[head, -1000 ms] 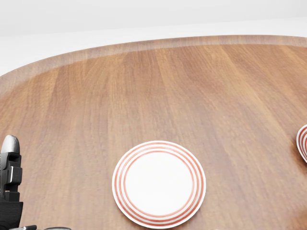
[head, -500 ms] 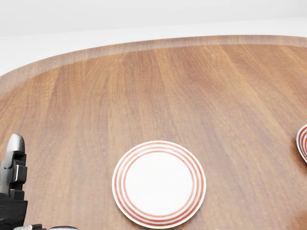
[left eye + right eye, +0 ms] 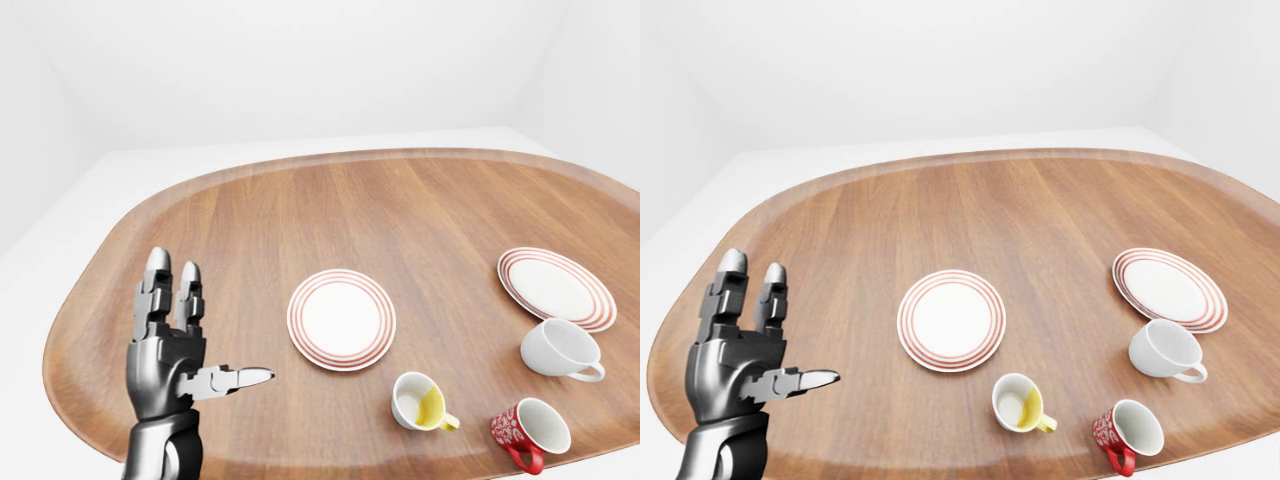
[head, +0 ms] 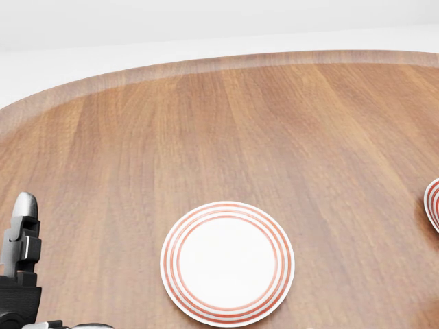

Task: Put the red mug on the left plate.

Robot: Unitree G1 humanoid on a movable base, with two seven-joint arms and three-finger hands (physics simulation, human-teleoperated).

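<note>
The red mug (image 3: 530,432) with white pattern stands upright near the table's lower right edge in the left-eye view, handle pointing down. The left plate (image 3: 342,318), white with red rings, lies in the middle of the table and holds nothing; it also shows in the head view (image 4: 227,262). My left hand (image 3: 200,340) is raised at the lower left, fingers straight up and thumb out to the right, open and empty, well left of the plate. In the head view only part of the hand shows. My right hand is in no view.
A second red-ringed plate (image 3: 556,287) lies at the right. A white mug (image 3: 560,349) stands below it. A white mug with yellow inside (image 3: 420,401) stands between the left plate and the red mug. The wooden table (image 3: 400,210) is oval with a raised rim.
In the head view my left hand's fingertips have shifted slightly right and a little up. The plates and table have not moved.
</note>
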